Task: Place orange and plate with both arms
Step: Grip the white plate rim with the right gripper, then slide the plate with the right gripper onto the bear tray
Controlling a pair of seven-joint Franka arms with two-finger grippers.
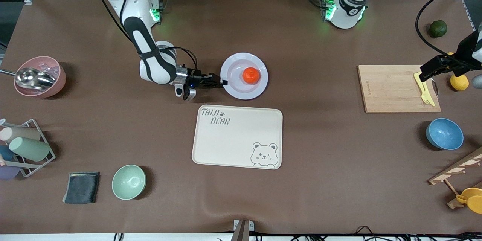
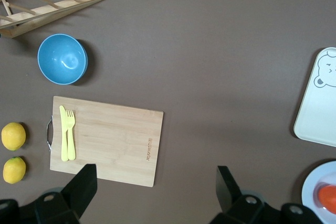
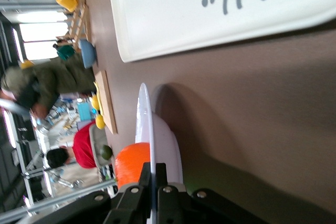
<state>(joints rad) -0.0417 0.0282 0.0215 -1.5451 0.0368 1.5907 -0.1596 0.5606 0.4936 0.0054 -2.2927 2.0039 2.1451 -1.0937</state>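
Note:
The pale lavender-white plate (image 1: 260, 67) lies mid-table, farther from the front camera than the cream bear tray (image 1: 226, 139). The bright orange (image 1: 251, 75) sits in the middle of the plate. My right gripper (image 1: 223, 82) is shut on the plate's rim on the side toward the right arm's end. In the right wrist view the plate (image 3: 148, 129) stands edge-on between the fingers, with the orange (image 3: 131, 161) beside it. My left gripper (image 1: 424, 75) is open and empty above the wooden cutting board (image 1: 391, 86); it shows open in the left wrist view (image 2: 155, 192).
A yellow fork (image 1: 423, 88) lies on the board. Two lemons (image 1: 459, 82), a dark green fruit (image 1: 438, 28) and a blue bowl (image 1: 444, 133) are near the left arm's end. A mint bowl (image 1: 128, 182), grey cloth (image 1: 81, 187), cup rack (image 1: 26, 150) and pink bowl (image 1: 39, 77) are toward the right arm's end.

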